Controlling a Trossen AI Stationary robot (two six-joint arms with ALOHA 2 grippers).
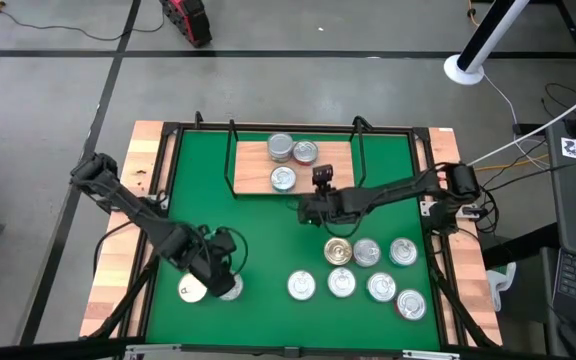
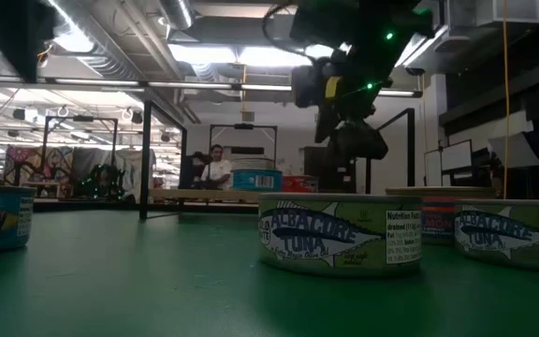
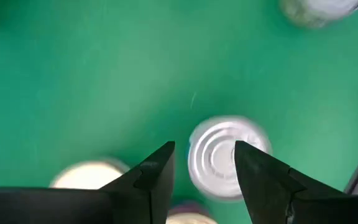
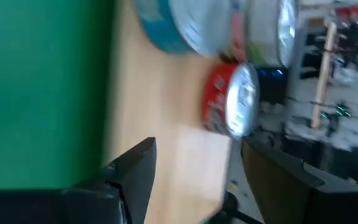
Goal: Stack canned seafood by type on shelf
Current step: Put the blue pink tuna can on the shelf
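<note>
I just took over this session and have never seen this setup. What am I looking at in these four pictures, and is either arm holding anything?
Two dark robot arms work over a green mat. The overhead picture shows everything: a small wooden shelf with four tins on it, two of them stacked, and more tins loose on the mat. The table-level picture looks across the mat past a tuna tin. The other two pictures come from cameras on the arms' wrists. The left end effector is open above a silver-lidded tin, not gripping it. The right end effector is open at the shelf edge, facing a red tin. Neither arm holds anything.
</note>
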